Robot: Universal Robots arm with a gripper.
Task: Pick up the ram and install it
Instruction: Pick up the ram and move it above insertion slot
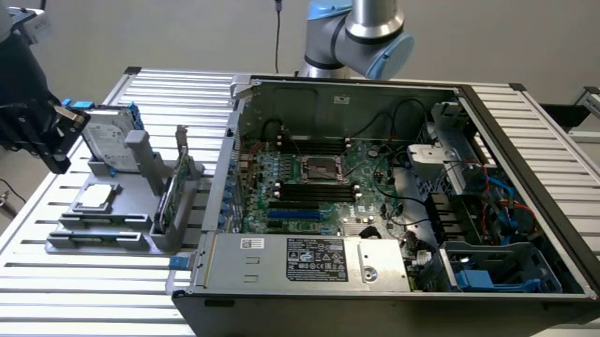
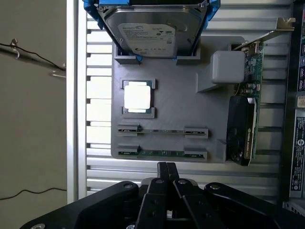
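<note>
One ram [image 2: 162,153] stands edge-up near closed hand [image 2: 166,166].

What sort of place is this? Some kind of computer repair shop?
More likely a robotics lab bench for practising computer assembly. An open computer case sits on a slatted metal table, a grey holder beside it keeps parts such as a hard drive and the ram, and a robot arm stands behind.

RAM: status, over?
Gripper shut, empty, over holder. Ram on edge in holder, not yet picked. Nothing between them.
</note>
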